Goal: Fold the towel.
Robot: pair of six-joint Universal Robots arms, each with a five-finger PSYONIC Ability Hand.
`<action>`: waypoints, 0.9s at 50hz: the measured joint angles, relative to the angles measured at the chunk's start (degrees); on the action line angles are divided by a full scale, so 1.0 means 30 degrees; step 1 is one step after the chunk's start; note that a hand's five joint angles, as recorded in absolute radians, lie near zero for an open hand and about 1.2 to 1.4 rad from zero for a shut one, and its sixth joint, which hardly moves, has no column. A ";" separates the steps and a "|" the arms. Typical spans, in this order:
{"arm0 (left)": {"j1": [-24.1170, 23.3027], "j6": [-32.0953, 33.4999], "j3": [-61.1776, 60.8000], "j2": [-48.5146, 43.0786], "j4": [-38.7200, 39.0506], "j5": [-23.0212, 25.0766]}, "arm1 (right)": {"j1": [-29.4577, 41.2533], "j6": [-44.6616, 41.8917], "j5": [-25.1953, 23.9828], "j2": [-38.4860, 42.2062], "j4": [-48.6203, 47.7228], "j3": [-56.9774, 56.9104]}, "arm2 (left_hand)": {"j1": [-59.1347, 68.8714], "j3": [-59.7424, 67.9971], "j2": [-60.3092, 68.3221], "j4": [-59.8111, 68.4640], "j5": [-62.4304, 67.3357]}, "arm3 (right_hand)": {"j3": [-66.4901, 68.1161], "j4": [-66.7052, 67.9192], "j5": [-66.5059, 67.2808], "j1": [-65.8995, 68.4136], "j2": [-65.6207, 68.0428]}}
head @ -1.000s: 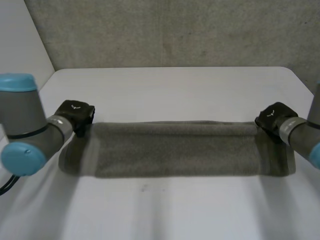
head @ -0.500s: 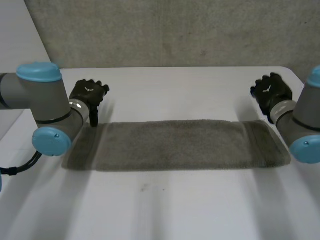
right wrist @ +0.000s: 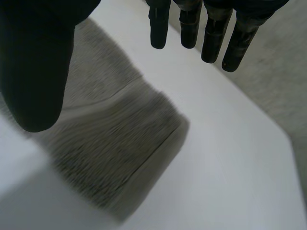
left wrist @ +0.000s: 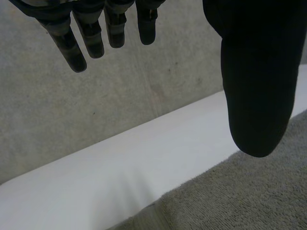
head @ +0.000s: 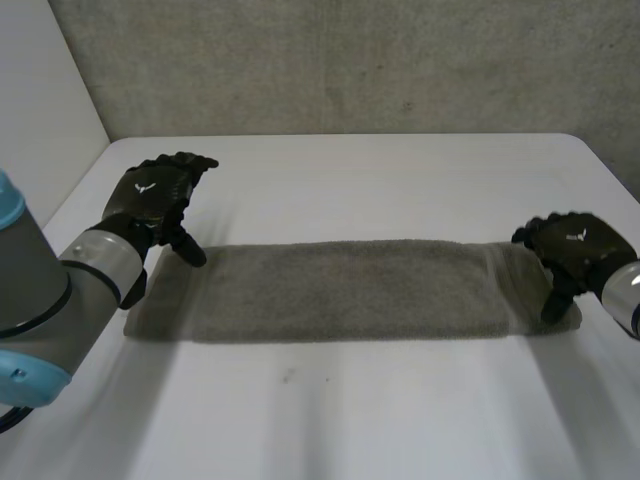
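The towel (head: 350, 290), a grey strip on the white table (head: 380, 180) before a concrete wall (head: 350, 65), runs lengthwise between the spread, empty fingers of the left hand (head: 150, 200) and the right hand (head: 575, 245).

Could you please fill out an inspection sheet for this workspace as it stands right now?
Surface: white table, bare around the cloth.
Job's things: grey towel lying flat as a long band across the table, layered at the end by the right hand.
Clutter: nothing seen.
Hands: left hand open at the towel's far left corner, holding nothing; right hand open at the towel's right end, holding nothing; contact with the cloth cannot be told.
Cables: nothing seen on the table.
Surroundings: grey wall behind the table, pale panel at its left.
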 measured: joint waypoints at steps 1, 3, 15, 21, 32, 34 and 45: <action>0.0241 -0.0237 -0.0356 0.0055 0.0413 0.0284 | -0.0291 -0.0063 -0.0374 0.0099 -0.0083 0.0363 | 0.0000 0.0000 0.0000 -0.0011 0.0000 | 0.0066 0.0006 0.0002 -0.0002 0.0000; 0.0443 -0.0402 -0.0611 0.0075 0.0707 0.0499 | -0.0527 -0.0115 -0.0731 0.0254 -0.0198 0.0647 | 0.0000 0.0000 -0.0002 -0.0015 0.0000 | 0.0522 0.0389 0.0432 0.0259 0.0386; 0.1005 -0.0533 -0.0919 -0.0041 0.1056 0.0779 | -0.1242 -0.0313 -0.2157 0.2441 -0.1936 0.1352 | 0.0000 0.0000 -0.0005 -0.0015 0.0000 | 0.7186 0.6740 0.6282 0.5568 0.6813; 0.0976 -0.0494 -0.1011 -0.0066 0.1043 0.0780 | -0.1627 -0.0619 -0.1844 0.3128 -0.2960 0.1302 | 0.0000 0.0000 -0.0008 -0.0015 0.0000 | 1.0459 1.0024 0.9421 0.8426 1.0184; 0.0930 -0.0488 -0.1073 -0.0130 0.1123 0.0776 | -0.2549 -0.2992 -0.1449 0.3505 -0.3022 0.1164 | 0.0000 0.0000 -0.0009 -0.0015 0.0000 | 1.8394 1.8276 1.7293 1.4107 1.8027; 0.0930 -0.0486 -0.1077 -0.0133 0.1126 0.0770 | -0.2686 -0.3338 -0.1136 0.3539 -0.3020 0.1117 | 0.0000 0.0000 -0.0011 -0.0015 0.0000 | 1.8398 1.8278 1.7331 1.4107 1.8027; 0.0959 -0.0478 -0.1079 -0.0135 0.1158 0.0725 | -0.4606 -0.5496 0.3056 0.3657 -0.2896 -0.0044 | 0.0000 0.0000 -0.0011 -0.0015 0.0000 | 1.8509 1.8293 1.7438 1.4107 1.8027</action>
